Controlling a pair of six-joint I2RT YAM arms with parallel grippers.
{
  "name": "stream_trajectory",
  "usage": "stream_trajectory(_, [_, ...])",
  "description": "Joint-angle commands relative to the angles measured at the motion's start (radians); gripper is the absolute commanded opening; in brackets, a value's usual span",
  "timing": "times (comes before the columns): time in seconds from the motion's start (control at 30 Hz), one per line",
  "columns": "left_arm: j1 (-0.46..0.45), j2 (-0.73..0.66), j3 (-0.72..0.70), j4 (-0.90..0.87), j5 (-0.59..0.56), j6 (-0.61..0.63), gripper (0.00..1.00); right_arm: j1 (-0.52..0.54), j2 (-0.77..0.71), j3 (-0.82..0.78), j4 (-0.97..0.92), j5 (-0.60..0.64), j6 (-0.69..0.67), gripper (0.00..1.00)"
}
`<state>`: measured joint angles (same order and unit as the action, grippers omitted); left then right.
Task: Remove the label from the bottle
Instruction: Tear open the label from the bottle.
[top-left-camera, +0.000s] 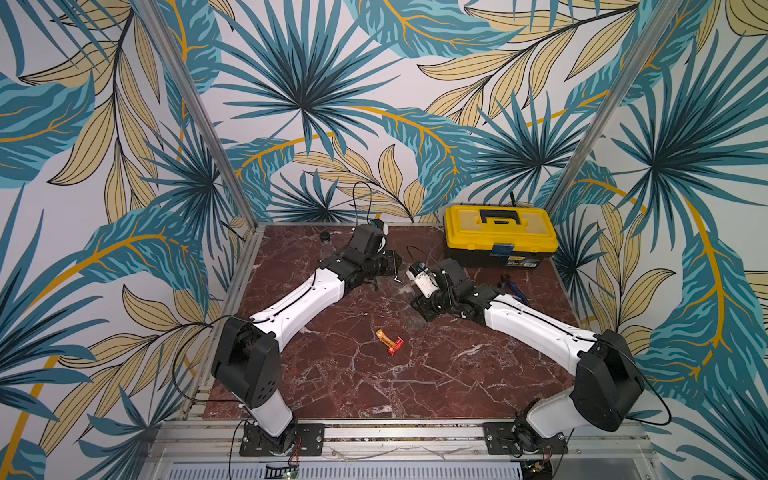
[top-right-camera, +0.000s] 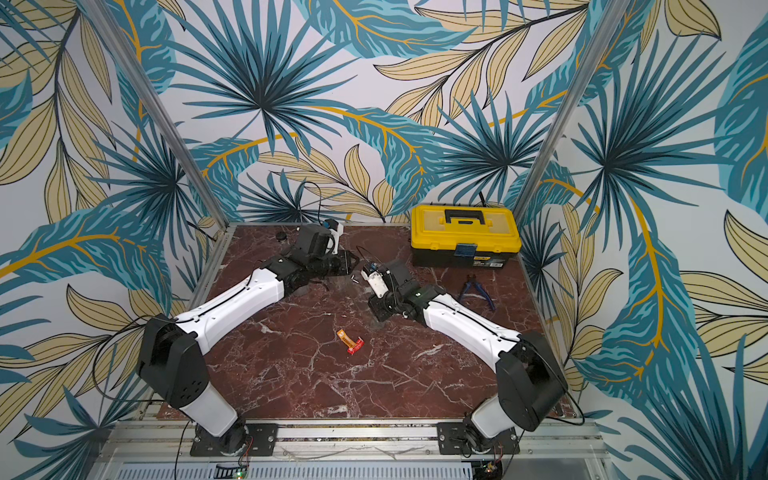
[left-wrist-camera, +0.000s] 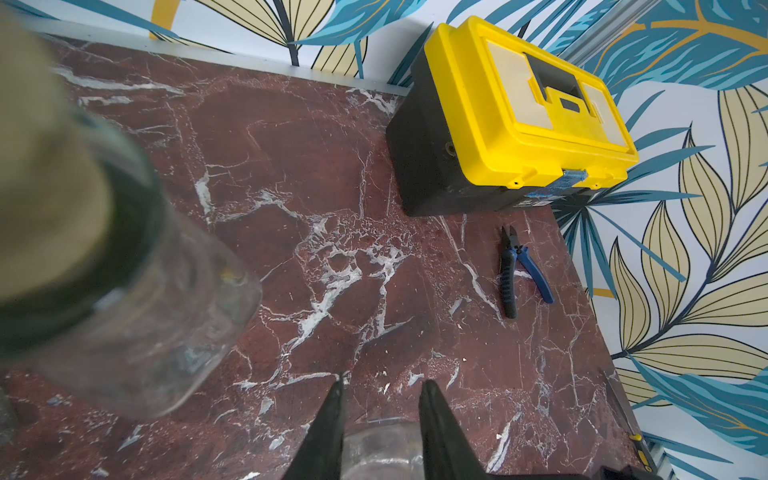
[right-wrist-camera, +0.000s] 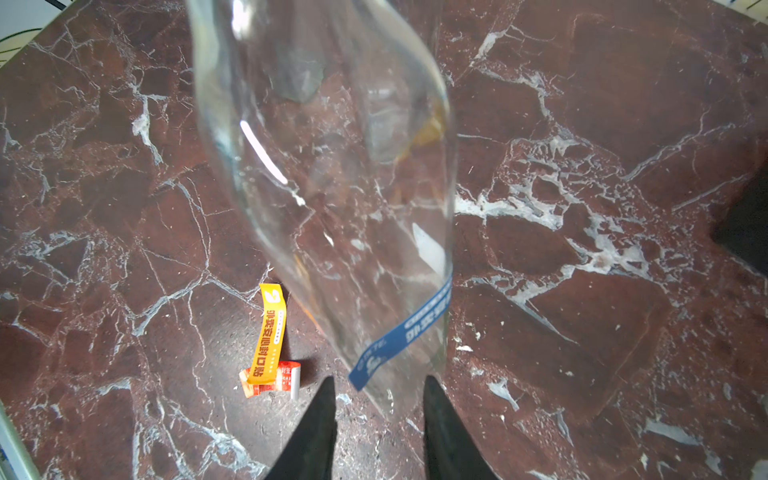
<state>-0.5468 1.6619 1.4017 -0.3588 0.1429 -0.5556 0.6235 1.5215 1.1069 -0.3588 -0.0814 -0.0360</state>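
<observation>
Nearest on the marble table (top-left-camera: 332, 382), an orange-and-red label scrap (top-left-camera: 389, 341) is lying loose, already off. Just beyond it the right gripper (right-wrist-camera: 379, 380) is hanging over the marble with its jaws standing spread, one on either side of the narrow end of the clear bottle (right-wrist-camera: 332, 166), neither visibly touching it. A blue strip label (right-wrist-camera: 419, 320) is wrapping slantwise round that end, its lower tip sitting in the gap between the jaws. My reading is that the second label is in hand, and the gripper is lining up on the blue strip. The next move is calling for a pinch on that free tip alone, not the bottle wall, then a peel along the band while the other arm is bracing. The bottle's long axis is running straight away from the right fingertips, widening as it goes. I cannot tell which end is the neck, or whether the bottle is resting on the marble. Farther on, the left gripper (left-wrist-camera: 384, 380) is pinching a clear curved wall, most likely the bottle's other end. Beyond, blue-handled pliers (top-left-camera: 513, 290) are lying flat. A yellow toolbox (top-left-camera: 498, 232) and a dark-capped jar (top-left-camera: 325, 237) are standing by the back wall.
</observation>
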Motion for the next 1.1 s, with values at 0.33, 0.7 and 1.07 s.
stream_trajectory(0.33, [0.008, 0.024, 0.025, -0.026, 0.022, 0.006, 0.0, 0.005, 0.034, 0.028, 0.024, 0.014, -0.02, 0.26])
stream_trajectory(0.7, [0.008, 0.024, 0.022, -0.026, 0.034, 0.006, 0.0, 0.005, 0.039, 0.032, 0.032, 0.032, -0.028, 0.14])
stream_trajectory(1.07, [0.008, 0.021, 0.02, -0.026, 0.047, 0.005, 0.0, 0.005, 0.039, 0.034, 0.034, 0.058, -0.035, 0.07])
